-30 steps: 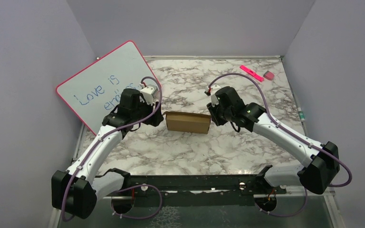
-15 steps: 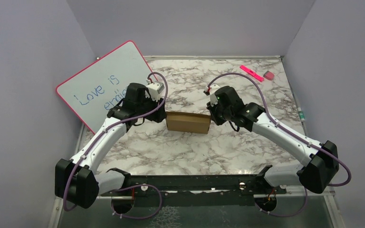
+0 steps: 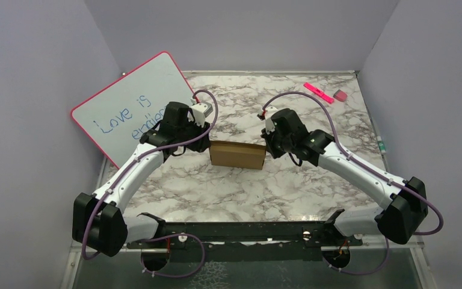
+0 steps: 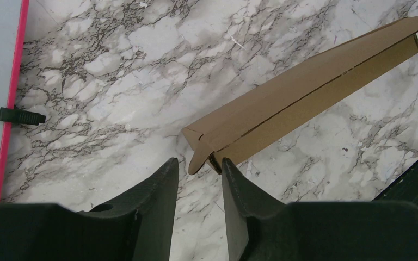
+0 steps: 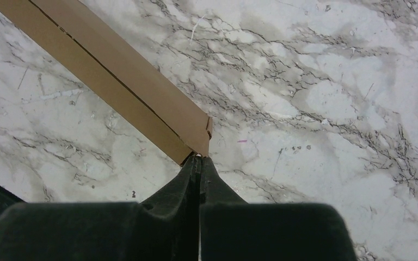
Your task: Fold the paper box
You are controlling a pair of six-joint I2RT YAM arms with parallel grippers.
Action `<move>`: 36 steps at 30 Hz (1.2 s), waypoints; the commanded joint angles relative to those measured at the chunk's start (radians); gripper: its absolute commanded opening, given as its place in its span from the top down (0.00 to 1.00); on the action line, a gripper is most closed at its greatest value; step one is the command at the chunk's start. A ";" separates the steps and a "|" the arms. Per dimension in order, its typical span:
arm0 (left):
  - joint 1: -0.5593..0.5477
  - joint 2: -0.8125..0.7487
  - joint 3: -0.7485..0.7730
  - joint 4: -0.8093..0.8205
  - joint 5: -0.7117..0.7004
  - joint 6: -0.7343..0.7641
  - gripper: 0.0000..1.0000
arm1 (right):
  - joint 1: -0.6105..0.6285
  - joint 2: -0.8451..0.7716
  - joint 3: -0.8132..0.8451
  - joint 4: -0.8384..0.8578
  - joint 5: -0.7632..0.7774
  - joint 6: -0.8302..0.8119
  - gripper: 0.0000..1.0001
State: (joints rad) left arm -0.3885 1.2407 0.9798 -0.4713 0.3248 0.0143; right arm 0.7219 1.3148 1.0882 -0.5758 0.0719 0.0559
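Left wrist: left tool (image 4: 198, 162) narrow but not gripping, end tab (image 4: 194, 154) of box (image 4: 305, 92) at its mouth, likely lined up for tuck. Box closed, mid-bench (image 4: 114, 81), between tools. Right tool (image 5: 198, 161) closed tight, pinching end tab at box's right end, probably bracing against slide.

whiteboard (image 3: 120, 102) lettering partly behind left arm (image 3: 138, 168), paper box (image 5: 114, 70) end cropped

Matt brown cardboard paper box (image 3: 237, 155) on a smooth marble-patterned table (image 3: 246, 192); matt black plastic jaws.
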 commanded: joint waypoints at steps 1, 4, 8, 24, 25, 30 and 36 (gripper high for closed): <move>-0.009 0.003 0.031 -0.021 0.002 0.024 0.66 | -0.005 -0.005 0.004 0.025 -0.027 0.025 0.96; -0.013 0.008 0.038 -0.021 0.005 0.017 0.69 | -0.006 -0.005 0.011 0.020 -0.033 0.027 0.96; -0.026 0.024 0.049 -0.021 0.000 0.012 0.71 | -0.006 -0.005 0.007 0.016 -0.037 0.030 0.97; -0.061 0.015 0.058 -0.021 -0.067 -0.084 0.91 | -0.005 0.000 0.007 0.021 -0.111 0.109 0.98; -0.072 0.015 0.059 -0.021 -0.072 -0.104 0.93 | -0.003 0.000 0.006 0.023 -0.124 0.122 0.98; -0.110 0.014 0.049 -0.014 -0.121 -0.195 0.99 | -0.004 0.018 0.010 0.014 -0.123 0.223 0.99; -0.119 0.012 0.044 -0.014 -0.181 -0.246 1.00 | -0.005 0.070 0.064 -0.054 -0.081 0.349 0.99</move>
State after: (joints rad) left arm -0.4839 1.2625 1.0027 -0.5041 0.1524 -0.1505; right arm 0.7101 1.3361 1.1053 -0.5972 0.0204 0.2726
